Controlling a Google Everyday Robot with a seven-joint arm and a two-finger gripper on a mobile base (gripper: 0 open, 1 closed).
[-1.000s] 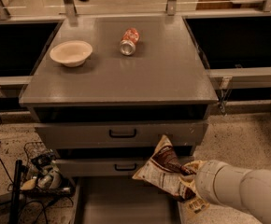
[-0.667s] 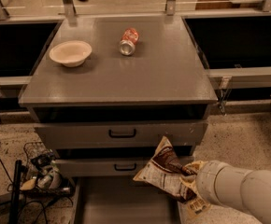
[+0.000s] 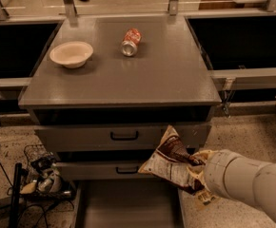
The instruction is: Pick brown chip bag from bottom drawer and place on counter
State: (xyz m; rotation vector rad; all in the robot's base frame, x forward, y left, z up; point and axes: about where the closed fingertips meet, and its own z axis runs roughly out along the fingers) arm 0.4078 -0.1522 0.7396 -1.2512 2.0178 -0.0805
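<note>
One end effector (image 3: 196, 175), low at right, is clamped shut on the brown chip bag (image 3: 171, 160), holding it in the air above the open bottom drawer (image 3: 128, 205). Risks: the crinkly foil could slip from the grip, or the bag could catch the tabletop (image 3: 152, 75) edge on the way up. The drawer's visible floor shows nothing. The white bowl (image 3: 71, 53) looks empty, with a red soda can (image 3: 131, 42) nearby.

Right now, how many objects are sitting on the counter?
2. A white bowl at the counter's back left; a red soda can lying near back centre. The brown chip bag is not on it: the gripper holds it in front of the drawers, lower right.
</note>
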